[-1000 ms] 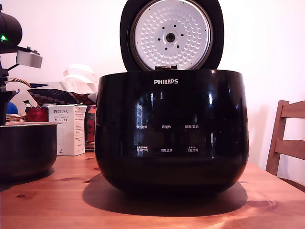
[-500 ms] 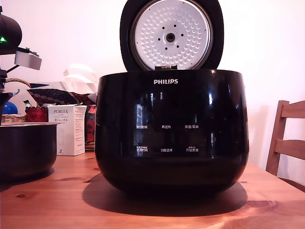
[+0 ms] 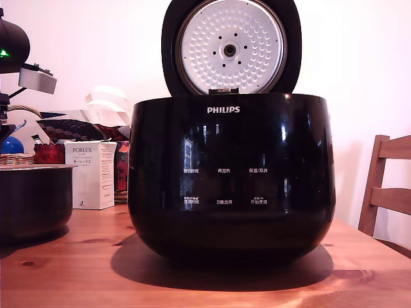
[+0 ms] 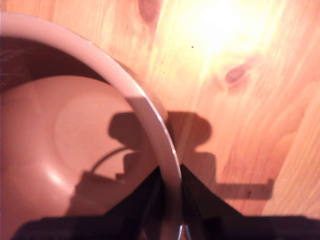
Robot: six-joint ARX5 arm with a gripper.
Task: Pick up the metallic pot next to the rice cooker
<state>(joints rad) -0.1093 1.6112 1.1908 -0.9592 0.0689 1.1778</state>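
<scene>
Exterior view, centre: the rice cooker (image 3: 231, 176) sits big and glossy black on the wooden worktop (image 3: 96, 269), lid standing open with its dimpled silver inner plate facing us.
Exterior view, writing: PHILIPS in white across the cooker's front, and below it two rows of small white button labels in East Asian characters, too fine to read.
Exterior view, left edge: the metallic pot (image 3: 32, 202) stands on the worktop beside the cooker, apart from it, cut off by the frame; dark wall, thin pale rim.
Exterior view, behind the pot: a white box (image 3: 90, 174) marked PORLEX, its smaller print not legible.
Exterior view, top left: a dark part of the arm (image 3: 13, 45) with a green light showing.
Exterior view, right: a wooden chair (image 3: 388, 192) by the worktop.
Wrist view, pot: its pale rim curves right through the picture.
Wrist view, pincer (image 4: 170, 200): the two dark jaws straddle the rim, one inside the bowl and one outside, close against it; whether they actually press it I cannot tell.
Wrist view, worktop: knotted pale wood carrying the arm's shadow.
</scene>
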